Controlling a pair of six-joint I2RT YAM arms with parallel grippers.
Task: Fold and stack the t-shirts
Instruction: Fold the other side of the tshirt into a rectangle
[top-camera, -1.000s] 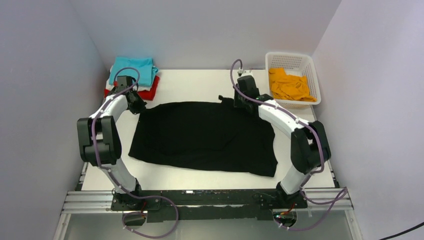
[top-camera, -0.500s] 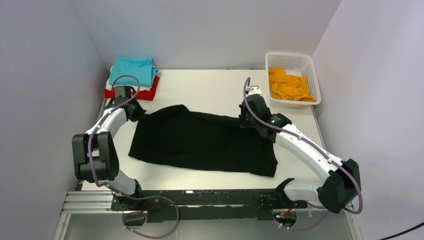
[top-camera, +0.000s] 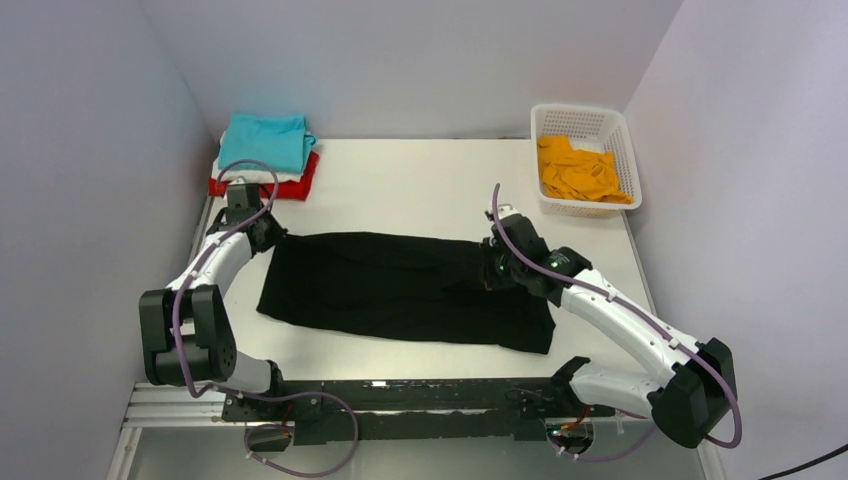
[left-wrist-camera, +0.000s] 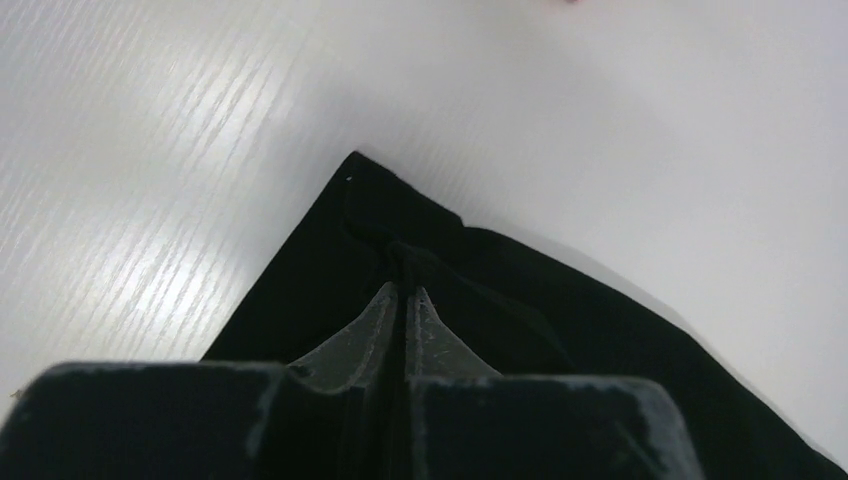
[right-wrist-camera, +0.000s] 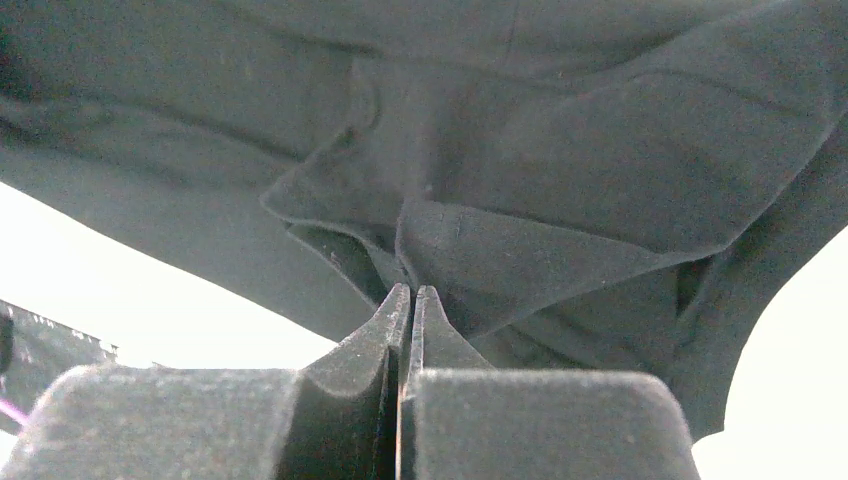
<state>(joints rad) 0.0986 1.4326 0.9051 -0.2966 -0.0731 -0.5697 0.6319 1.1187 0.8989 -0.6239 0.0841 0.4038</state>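
Note:
A large black t-shirt (top-camera: 400, 290) lies across the middle of the table, its far edge doubled over toward me. My left gripper (top-camera: 272, 232) is shut on the shirt's far left corner (left-wrist-camera: 400, 215). My right gripper (top-camera: 492, 272) is shut on a bunched fold of the shirt (right-wrist-camera: 520, 170) near its right side. A stack of folded shirts stands at the far left: teal (top-camera: 265, 140) on top, white (top-camera: 222, 160) under it, red (top-camera: 300, 186) at the bottom. An orange shirt (top-camera: 580, 170) lies crumpled in the basket.
A white plastic lattice basket (top-camera: 628, 150) stands at the far right corner. White walls close in the table on three sides. Bare white tabletop (top-camera: 420, 185) lies between the stack and the basket.
Both grippers have moved toward the near edge, dragging the black shirt's far edge with them. The shirt now looks narrower front to back. The right arm has drawn back at about the same height.

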